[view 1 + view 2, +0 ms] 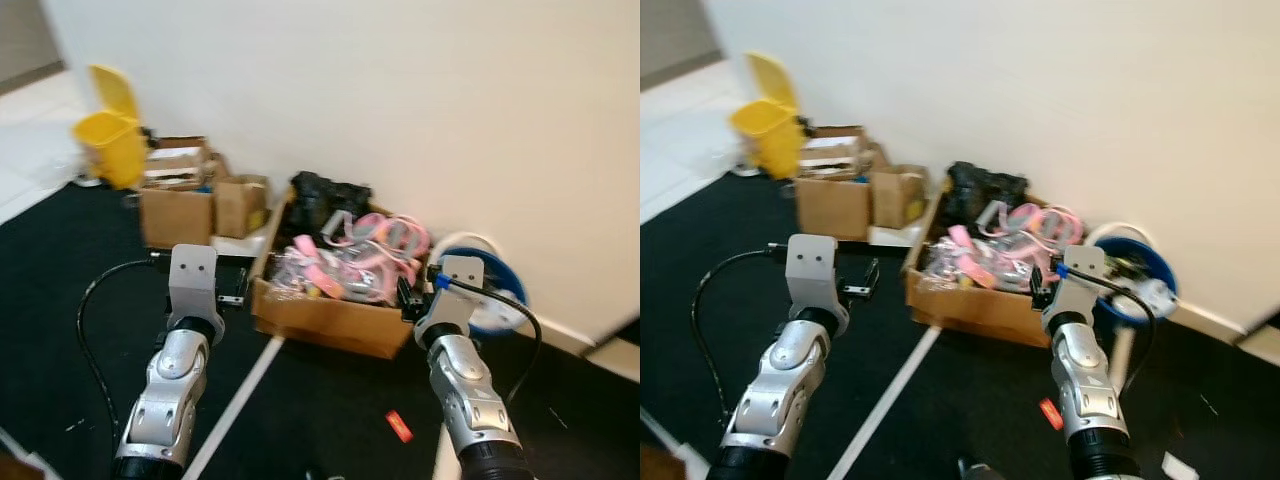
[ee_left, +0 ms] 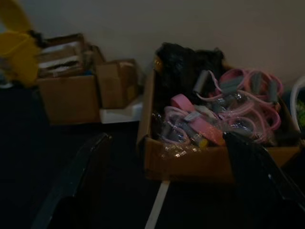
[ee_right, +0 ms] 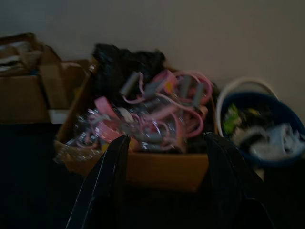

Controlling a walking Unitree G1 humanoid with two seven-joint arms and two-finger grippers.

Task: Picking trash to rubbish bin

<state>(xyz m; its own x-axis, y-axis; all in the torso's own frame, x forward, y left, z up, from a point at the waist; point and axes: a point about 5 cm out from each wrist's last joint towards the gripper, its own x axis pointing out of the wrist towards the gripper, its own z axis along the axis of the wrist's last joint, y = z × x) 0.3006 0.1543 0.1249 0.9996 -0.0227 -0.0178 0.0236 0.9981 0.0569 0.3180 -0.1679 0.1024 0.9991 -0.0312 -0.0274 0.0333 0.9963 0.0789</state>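
Head view, blue bin (image 1: 1140, 275) right of right gripper (image 1: 1040, 285)

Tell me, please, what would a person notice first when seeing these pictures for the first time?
Probably the cardboard box against the white wall, overflowing with pink resistance bands, straight ahead of both raised arms. A yellow bin stands out far off to the left beside smaller boxes, and a blue basket full of scraps sits right of the big box. A small red scrap lies on the black floor near the right arm.
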